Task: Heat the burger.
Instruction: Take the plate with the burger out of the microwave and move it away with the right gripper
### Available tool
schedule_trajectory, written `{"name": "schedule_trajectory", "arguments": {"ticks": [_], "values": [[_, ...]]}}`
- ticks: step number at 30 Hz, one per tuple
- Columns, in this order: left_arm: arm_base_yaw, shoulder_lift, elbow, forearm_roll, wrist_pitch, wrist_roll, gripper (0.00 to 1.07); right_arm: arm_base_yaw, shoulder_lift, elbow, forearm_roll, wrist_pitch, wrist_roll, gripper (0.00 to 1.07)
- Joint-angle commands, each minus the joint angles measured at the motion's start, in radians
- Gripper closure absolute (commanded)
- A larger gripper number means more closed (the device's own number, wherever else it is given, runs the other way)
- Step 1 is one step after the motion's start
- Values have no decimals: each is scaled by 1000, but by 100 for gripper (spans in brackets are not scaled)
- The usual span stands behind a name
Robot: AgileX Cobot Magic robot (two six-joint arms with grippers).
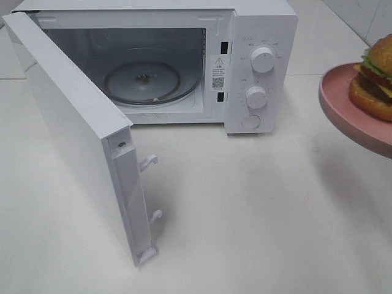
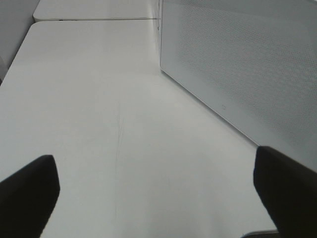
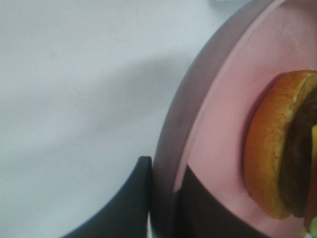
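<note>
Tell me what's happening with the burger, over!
Left gripper open, empty. Right gripper shut on plate rim, plate lifted, burger on it. Microwave door open, path clear.

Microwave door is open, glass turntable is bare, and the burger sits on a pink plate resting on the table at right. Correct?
Not quite. The pink plate with the burger is lifted clear of the table, its shadow falling below in the exterior high view; the right wrist view shows the right end effector clamped on its rim. The rest holds.

White microwave [image 1: 184, 55] at the back of the white surface [image 1: 257, 208], door [image 1: 79, 141] swung wide open to the left. Glass turntable [image 1: 142, 82] inside. 2 knobs [image 1: 263, 59] on its right panel. Pink plate [image 1: 343, 110] raised at right edge.
</note>
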Motion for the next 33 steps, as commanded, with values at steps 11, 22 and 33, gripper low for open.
{"name": "schedule_trajectory", "arguments": {"ticks": [11,22,33], "values": [[4,-5,1,4,2,-9,7,-5,136,4,-263,109,574,107],[4,-5,1,4,2,-9,7,-5,311,4,-338,131,1005,107],[4,-5,1,4,2,-9,7,-5,498,4,-360,130,1216,107]]}}
